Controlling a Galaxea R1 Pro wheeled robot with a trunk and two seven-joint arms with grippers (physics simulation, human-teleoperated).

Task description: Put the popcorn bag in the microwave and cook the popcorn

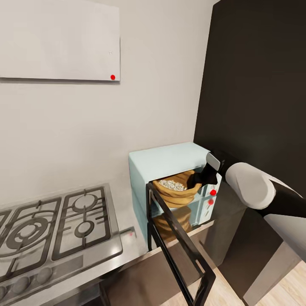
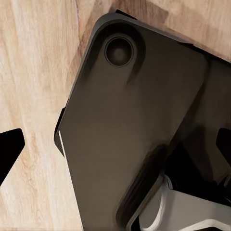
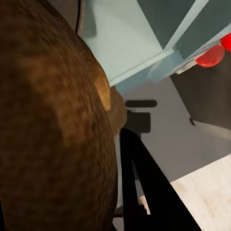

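The pale mint-blue microwave (image 1: 165, 163) stands on the grey countertop (image 1: 127, 250) with its dark glass door (image 1: 180, 250) swung outward and open. The tan popcorn bag (image 1: 178, 193) sits in the open mouth of the cavity, with white popcorn (image 1: 172, 185) showing in its top. My right gripper (image 1: 205, 178) is shut on the bag's right rim. In the right wrist view the bag (image 3: 53, 125) is very close, with the microwave's body (image 3: 130, 43) and a red knob (image 3: 210, 57) beyond it. My left gripper (image 2: 115, 149) hangs open over my dark base, nothing between its fingertips (image 2: 9, 154).
A gas hob (image 1: 51, 225) is set into the counter left of the microwave. A tall dark cabinet (image 1: 255, 85) rises to the right of the microwave. A white wall cabinet (image 1: 59, 38) hangs above. Wooden floor (image 2: 33, 72) lies below the counter's front edge.
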